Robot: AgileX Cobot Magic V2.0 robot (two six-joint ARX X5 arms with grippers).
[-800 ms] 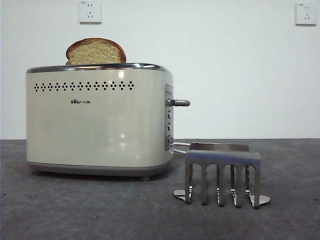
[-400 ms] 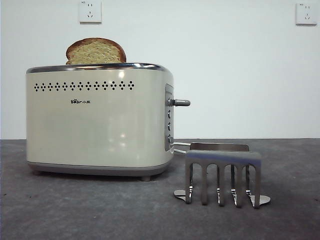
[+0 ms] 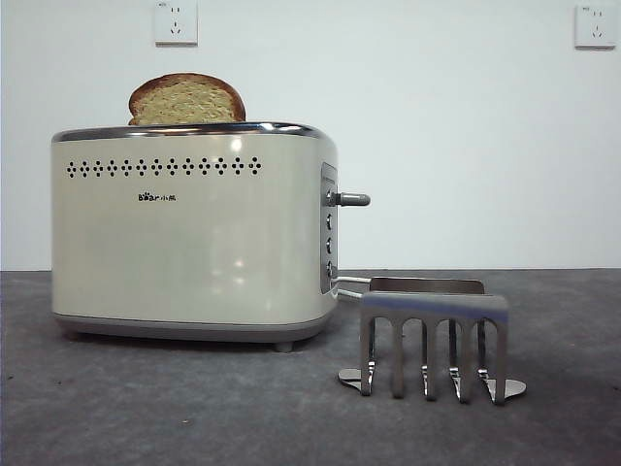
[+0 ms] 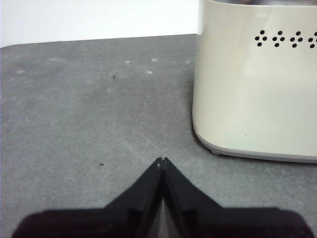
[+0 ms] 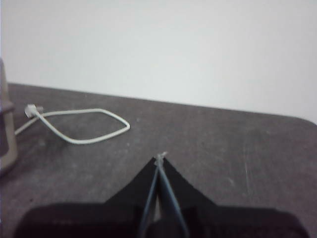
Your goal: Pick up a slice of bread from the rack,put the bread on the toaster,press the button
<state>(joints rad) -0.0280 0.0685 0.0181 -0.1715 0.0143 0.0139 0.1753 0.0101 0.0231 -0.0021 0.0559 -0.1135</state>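
The slice of bread (image 3: 186, 99) stands in the toaster (image 3: 194, 233) at upper left, leaving the rack (image 3: 434, 342) bare. Both the left gripper (image 4: 162, 160) and right gripper (image 5: 160, 157) are pinched closed on nothing, so the button (image 3: 351, 199) likely awaits pressing.

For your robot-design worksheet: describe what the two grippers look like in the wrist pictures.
The left gripper and the right gripper look alike: two flat, matt black jaws each, tapering from a broad base to a narrow point. No cables or markings show on them.

Slice of bread (image 3: 186, 100): lower part hidden inside toaster (image 3: 194, 233). Left wrist view cuts toaster off at the edge. Cable (image 5: 74, 126) end blurred; small panel buttons too small to read.
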